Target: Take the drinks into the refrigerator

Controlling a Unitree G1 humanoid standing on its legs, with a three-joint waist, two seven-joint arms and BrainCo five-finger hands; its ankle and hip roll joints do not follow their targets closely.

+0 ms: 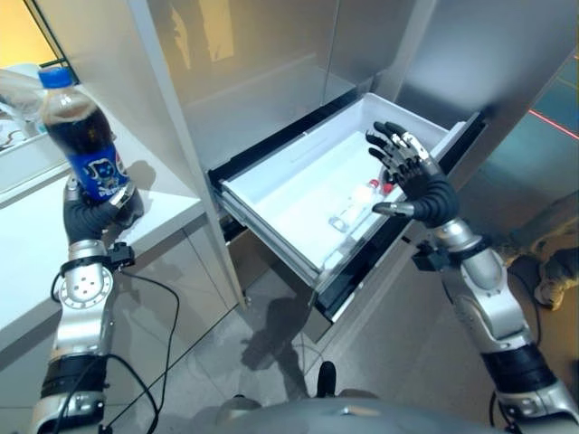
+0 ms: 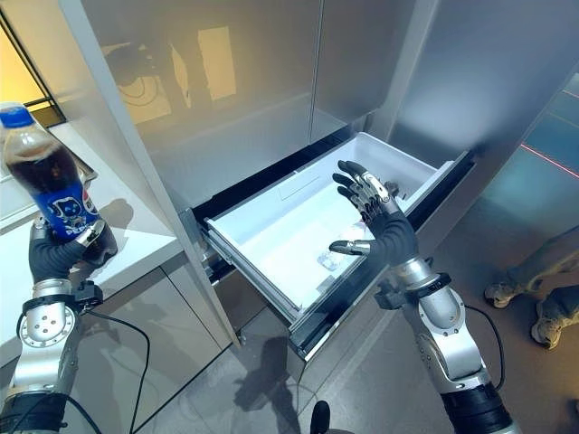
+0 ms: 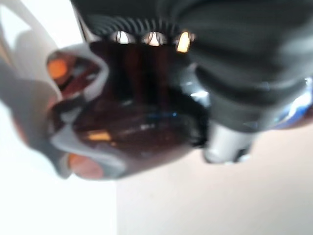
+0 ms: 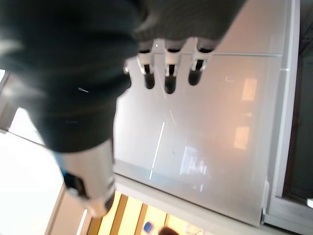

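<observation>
The cola bottle (image 1: 83,136) stands upright, blue cap up, long axis vertical, gripped low on its body by the left hand (image 1: 90,213) above the white counter (image 1: 36,235). To finish well, I'd carry it across level, clear the fridge's edge, then tip it to lie along the open drawer (image 1: 271,194), beside the small bottle (image 1: 355,204) already there. The right hand (image 2: 375,221) hovers over the drawer, fingers spread, holding nothing.
</observation>
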